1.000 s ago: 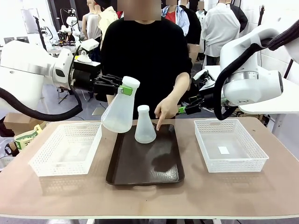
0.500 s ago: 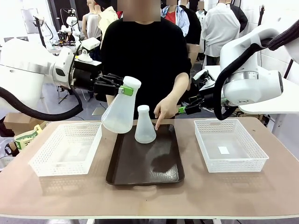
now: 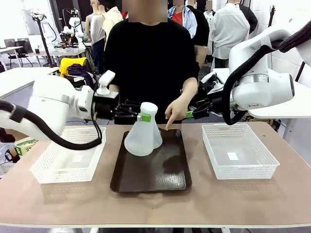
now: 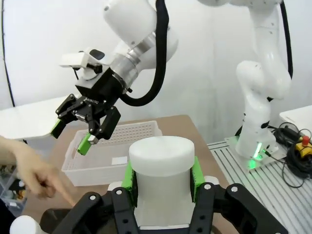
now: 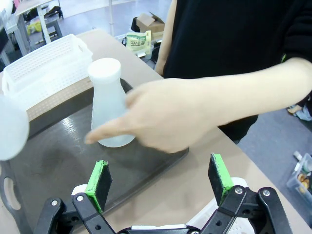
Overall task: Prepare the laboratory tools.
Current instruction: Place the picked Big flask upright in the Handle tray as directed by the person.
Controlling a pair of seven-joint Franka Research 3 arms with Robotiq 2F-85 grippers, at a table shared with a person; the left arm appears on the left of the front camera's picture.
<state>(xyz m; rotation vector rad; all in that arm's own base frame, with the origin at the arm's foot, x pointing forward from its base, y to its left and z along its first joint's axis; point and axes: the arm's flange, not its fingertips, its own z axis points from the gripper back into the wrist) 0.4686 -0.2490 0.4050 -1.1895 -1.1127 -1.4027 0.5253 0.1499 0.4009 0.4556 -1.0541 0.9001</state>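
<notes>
The larger flask (image 3: 142, 137) was held by its neck in the clamped left gripper (image 3: 144, 117), its base hanging below over the tray (image 3: 167, 174); it seemed light, rigid and slippery. The right gripper (image 5: 161, 186) was spread empty, the smaller flask (image 5: 109, 103) ahead.

Front camera: fixed on robot side, looks across the tan wooden table (image 3: 233, 199) toward the person. Left wrist camera: sits close behind the left tool (image 4: 162, 178), faces sideways toward the right tool (image 4: 84, 127). Right wrist camera: looks slantwise, only somewhat down, near the dark brown rectangular tray (image 5: 58, 146), shared with the front view (image 3: 160, 170).
</notes>
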